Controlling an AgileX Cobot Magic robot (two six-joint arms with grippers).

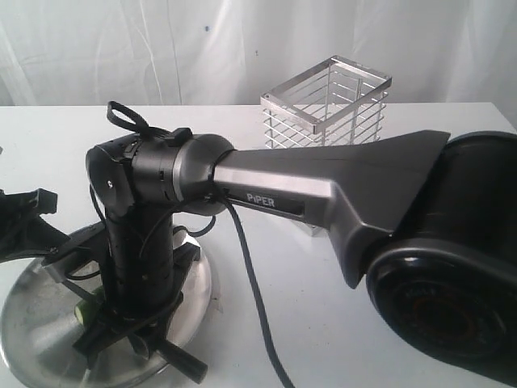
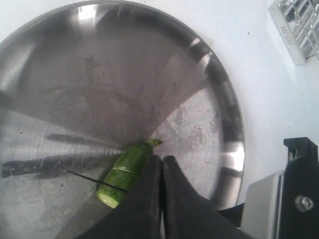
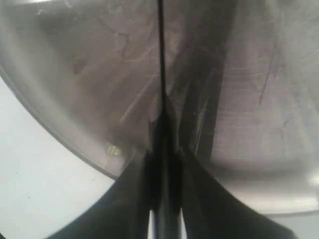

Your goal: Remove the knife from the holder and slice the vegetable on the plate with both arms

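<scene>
A big silver-grey and black right arm (image 1: 323, 190) reaches across the middle and down over a large round shiny steel plate (image 1: 32, 339), likely so its tool meets the food squarely. Behind stands a tall silver wire holder (image 1: 327, 109), with nothing visible in it. The right gripper (image 3: 162, 134) is clamped on a slim black knife (image 3: 161, 59), the blade seen edge-on, pointing out over the plate. The left gripper (image 2: 162, 162) has its fingers pressed together with nothing between them, tips beside the stem end of the small dark green vegetable (image 2: 125, 171), not touching it. The vegetable lies on the plate with the blade across its cut end.
</scene>
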